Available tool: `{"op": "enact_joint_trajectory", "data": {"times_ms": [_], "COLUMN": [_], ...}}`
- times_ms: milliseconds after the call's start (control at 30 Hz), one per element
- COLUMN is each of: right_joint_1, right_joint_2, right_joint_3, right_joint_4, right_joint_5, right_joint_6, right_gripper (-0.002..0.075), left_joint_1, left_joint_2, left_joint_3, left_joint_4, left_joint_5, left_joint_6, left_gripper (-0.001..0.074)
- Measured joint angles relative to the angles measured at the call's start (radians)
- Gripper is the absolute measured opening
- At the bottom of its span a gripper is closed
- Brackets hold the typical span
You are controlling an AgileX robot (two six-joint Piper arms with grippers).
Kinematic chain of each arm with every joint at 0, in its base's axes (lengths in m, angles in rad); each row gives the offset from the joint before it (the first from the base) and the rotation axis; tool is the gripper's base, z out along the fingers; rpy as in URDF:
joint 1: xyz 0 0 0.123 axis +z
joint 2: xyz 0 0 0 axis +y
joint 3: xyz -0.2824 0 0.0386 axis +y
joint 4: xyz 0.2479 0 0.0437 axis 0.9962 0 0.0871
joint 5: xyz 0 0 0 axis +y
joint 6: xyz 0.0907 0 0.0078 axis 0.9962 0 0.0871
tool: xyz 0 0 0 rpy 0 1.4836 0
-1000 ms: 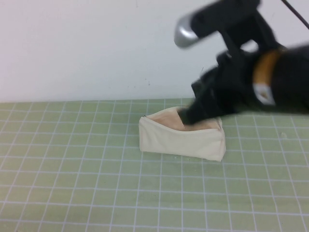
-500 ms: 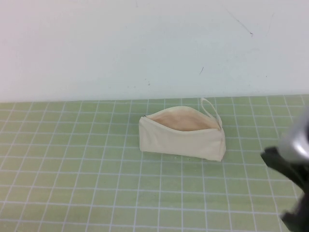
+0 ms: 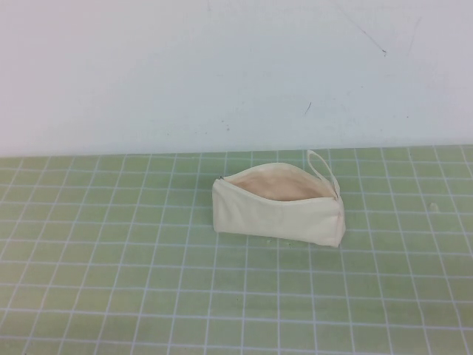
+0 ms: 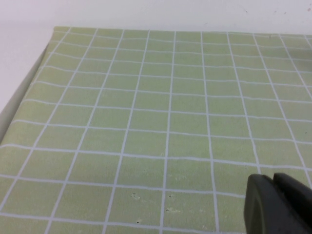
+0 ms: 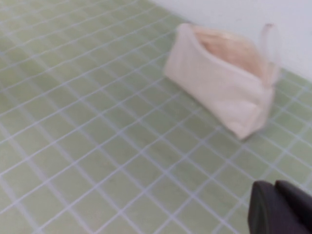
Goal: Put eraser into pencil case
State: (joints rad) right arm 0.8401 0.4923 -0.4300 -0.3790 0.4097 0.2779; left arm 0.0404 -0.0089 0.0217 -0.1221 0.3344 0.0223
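The cream pencil case (image 3: 279, 209) stands on the green grid mat (image 3: 111, 281) near the back, unzipped, its peach lining open upward and a small loop at its right end. It also shows in the right wrist view (image 5: 222, 78). The eraser is not visible in any view. Neither arm shows in the high view. My left gripper (image 4: 274, 202) is shut and empty over bare mat, away from the case. My right gripper (image 5: 275, 204) is shut and empty, drawn back from the case with bare mat between them.
A white wall (image 3: 236, 74) rises just behind the mat. The mat's left edge (image 4: 24, 100) shows in the left wrist view, with white surface beyond it.
My right arm was high above the mat one second ago, pulled back to the lower right half a second ago, and has now left the high view. The case has not moved.
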Motion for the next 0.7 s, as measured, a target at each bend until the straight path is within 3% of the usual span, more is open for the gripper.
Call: {"op": "enact_joint_trajectory", "data": {"times_ms": [200,467,700], "right_joint_1": [-0.256,-0.670,-0.825], "right_joint_2": [-0.214,-0.385,-0.445], "right_joint_3": [0.113,0.202,0.305], "right_joint_4": [0.084,0.278,0.345], "right_joint_5": [-0.034,-0.067,-0.133], "right_joint_6": [-0.117,-0.328,-0.343], "right_gripper": [-0.0001,-0.0001,-0.0001], "left_joint_1": [0.000,0.000,0.000], "left_joint_2": [0.000,0.000,0.000], "left_joint_3": [0.000,0.000,0.000], "left_joint_4": [0.000,0.000,0.000], "left_joint_5": [0.000,0.000,0.000], "left_joint_6": [0.000,0.000,0.000], "left_gripper": [-0.0003,-0.0003,-0.0003]}}
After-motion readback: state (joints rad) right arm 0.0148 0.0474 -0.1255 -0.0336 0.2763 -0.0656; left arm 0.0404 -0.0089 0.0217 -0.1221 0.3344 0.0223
